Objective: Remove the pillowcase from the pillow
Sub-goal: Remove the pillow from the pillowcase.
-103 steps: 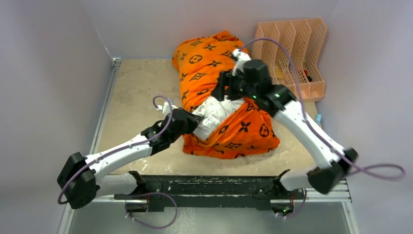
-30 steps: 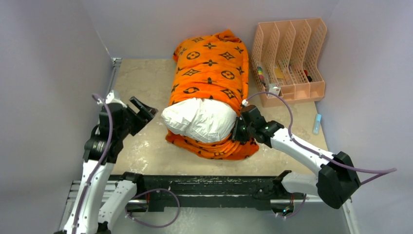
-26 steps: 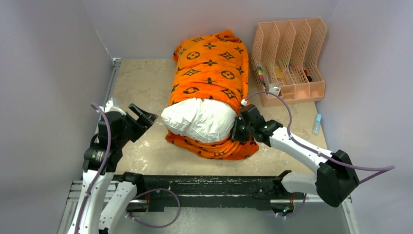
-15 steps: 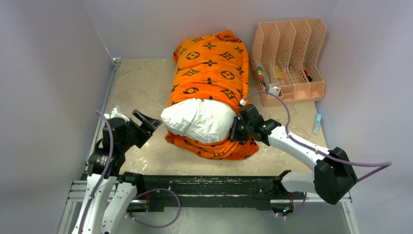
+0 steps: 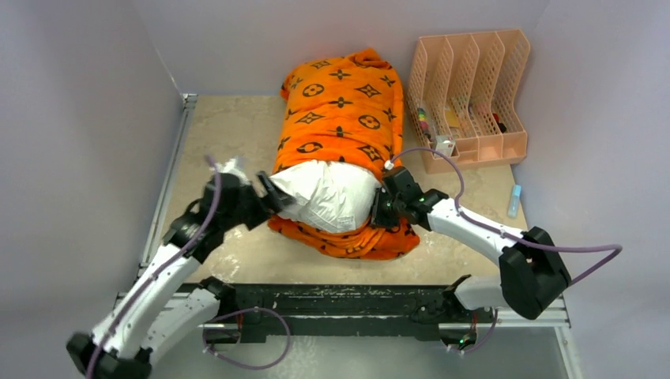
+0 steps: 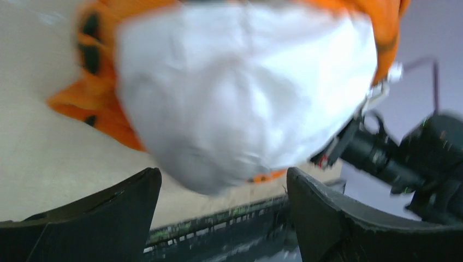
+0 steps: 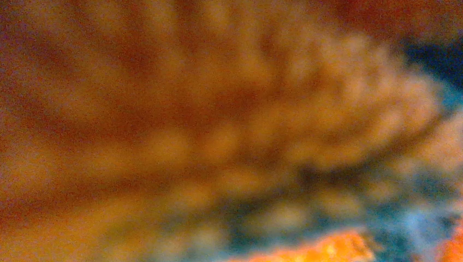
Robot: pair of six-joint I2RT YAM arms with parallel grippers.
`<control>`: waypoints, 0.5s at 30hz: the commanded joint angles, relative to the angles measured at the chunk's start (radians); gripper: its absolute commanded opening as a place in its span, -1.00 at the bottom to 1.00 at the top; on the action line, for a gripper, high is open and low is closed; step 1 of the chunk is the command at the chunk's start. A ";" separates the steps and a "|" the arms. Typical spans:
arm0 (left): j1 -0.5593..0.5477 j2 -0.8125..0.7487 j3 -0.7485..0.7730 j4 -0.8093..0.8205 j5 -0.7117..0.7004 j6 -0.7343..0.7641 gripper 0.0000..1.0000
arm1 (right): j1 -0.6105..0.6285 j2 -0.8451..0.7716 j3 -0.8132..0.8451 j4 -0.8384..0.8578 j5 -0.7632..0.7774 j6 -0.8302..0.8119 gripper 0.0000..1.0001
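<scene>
On the counter [image 5: 221,134], in the middle: the pillowcase [image 5: 340,103] lies lengthwise. Its far end is at the back wall, and I can't tell if it touches. The pillow [image 5: 328,193] bulges out of the near opening, white end exposed, with orange bunched under it and along both sides.

I've got the left pincer [image 5: 272,193] released, jaws wide, at the left edge of the exposed pillow end. From the left wrist camera the white bulge fills the gap ahead of both fingers. I can't tell whether they touch it.

The right pincer [image 5: 385,212] is clenched, with its tips buried in the plush at the right hem of the opening, beside the pillow. The right wrist camera shows only blurred orange fabric up against the lens, so I can't confirm a fold is pinched.

Room:
- Left: a wide bare strip of counter between the case and the left rail [image 5: 170,174].
- Right: tight. The peach mesh file organizer [image 5: 474,87] stands just beside the far half of the case, leaving a narrow gap.
- Right wall: a small pale-blue item [image 5: 514,200] lies near it, well apart from the case.
- Near: a band of counter separates the bunched hem from the black base rail [image 5: 340,298].
</scene>
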State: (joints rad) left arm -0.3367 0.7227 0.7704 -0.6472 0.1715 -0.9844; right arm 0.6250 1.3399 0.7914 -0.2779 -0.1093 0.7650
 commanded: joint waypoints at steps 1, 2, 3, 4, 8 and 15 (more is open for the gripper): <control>-0.419 0.186 0.126 0.125 -0.285 0.016 0.70 | -0.004 0.022 0.046 0.064 -0.002 -0.013 -1.00; -0.520 0.226 0.163 0.123 -0.392 0.001 0.70 | -0.004 0.020 0.051 0.055 0.002 -0.015 -1.00; -0.593 0.246 0.182 0.134 -0.474 -0.031 0.70 | -0.004 0.016 0.053 0.049 0.009 -0.017 -1.00; -0.627 0.251 0.179 0.141 -0.555 -0.080 0.75 | -0.004 0.008 0.051 0.049 0.015 -0.018 -1.00; -0.652 0.183 0.039 0.205 -0.689 -0.260 0.77 | -0.004 -0.016 0.034 0.056 0.012 -0.008 -1.00; -0.798 0.278 -0.061 0.306 -0.831 -0.460 0.77 | -0.004 -0.033 0.033 0.082 -0.029 0.008 -1.00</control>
State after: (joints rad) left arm -1.0470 0.9199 0.7197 -0.4423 -0.4984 -1.2884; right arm 0.6250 1.3285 0.8013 -0.2863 -0.1238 0.7658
